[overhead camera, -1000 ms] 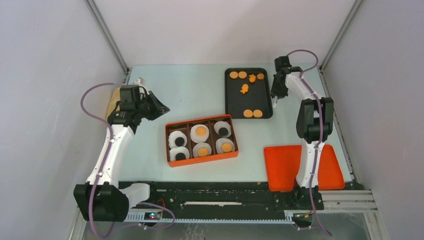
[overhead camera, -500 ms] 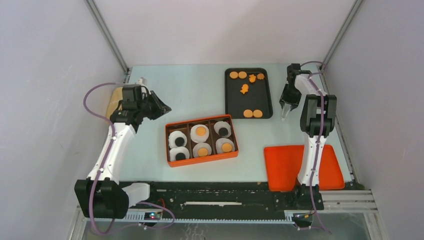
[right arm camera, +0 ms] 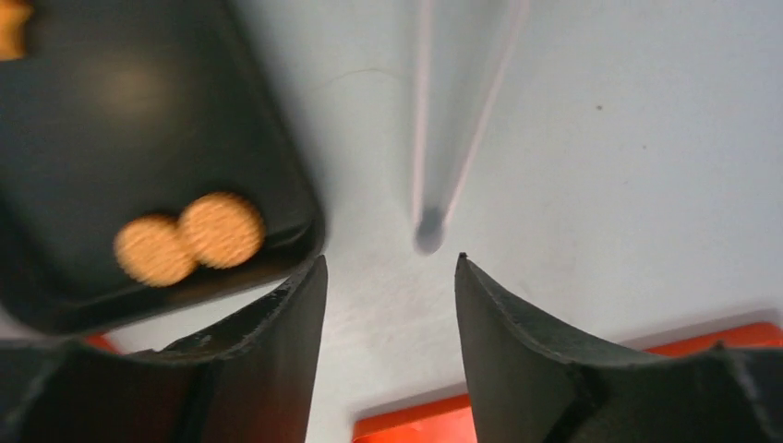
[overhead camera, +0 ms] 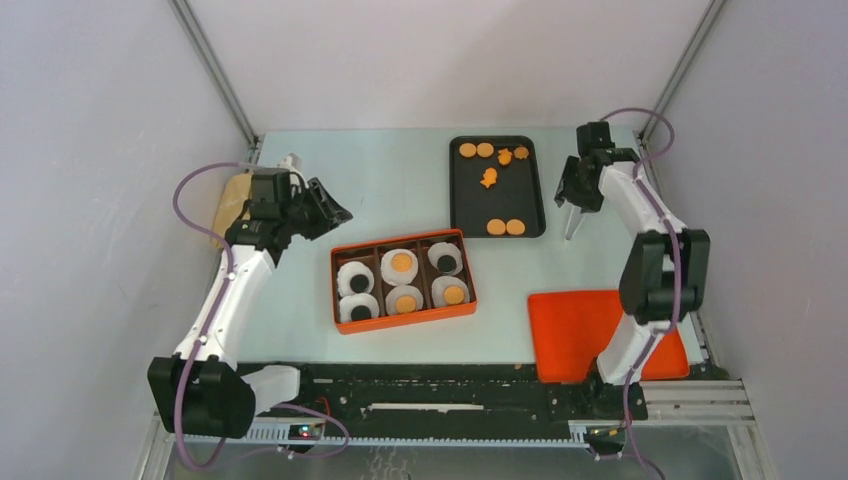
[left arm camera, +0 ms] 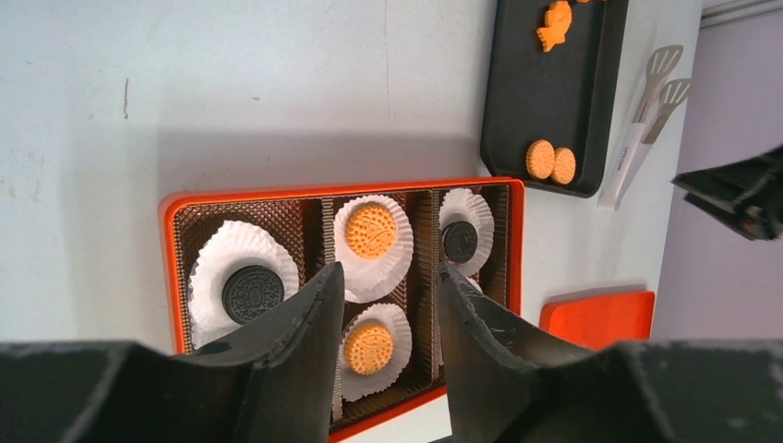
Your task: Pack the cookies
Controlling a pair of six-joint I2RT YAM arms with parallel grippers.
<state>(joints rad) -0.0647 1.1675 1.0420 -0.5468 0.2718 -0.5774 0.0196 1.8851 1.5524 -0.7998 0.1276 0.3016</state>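
An orange box (overhead camera: 410, 318) holds white liner cups, each with one of the cookies: orange ones (overhead camera: 401, 263) and black ones (overhead camera: 446, 262). More orange cookies (overhead camera: 506, 227) lie on the black tray (overhead camera: 497, 200). My left gripper (overhead camera: 338, 213) hovers left of and behind the box, open and empty. In the left wrist view the gripper (left arm camera: 388, 272) frames an orange cookie (left arm camera: 368, 346) in the box (left arm camera: 332, 193). My right gripper (overhead camera: 578, 195) is open, just right of the tray. In the right wrist view the gripper (right arm camera: 390, 263) is above the bare table, with two cookies (right arm camera: 222, 229) on the tray (right arm camera: 120, 138).
White tongs (overhead camera: 573, 222) lie on the table right of the tray, beyond my right gripper's tips, and show blurred in the right wrist view (right arm camera: 429, 229). An orange lid (overhead camera: 575, 335) lies at the near right. A tan object (overhead camera: 228, 200) sits at the left edge.
My right gripper opened and let go of the tongs, which now lie beside the tray. Its arm swung to the right. My left gripper opened wider and shifted slightly right.
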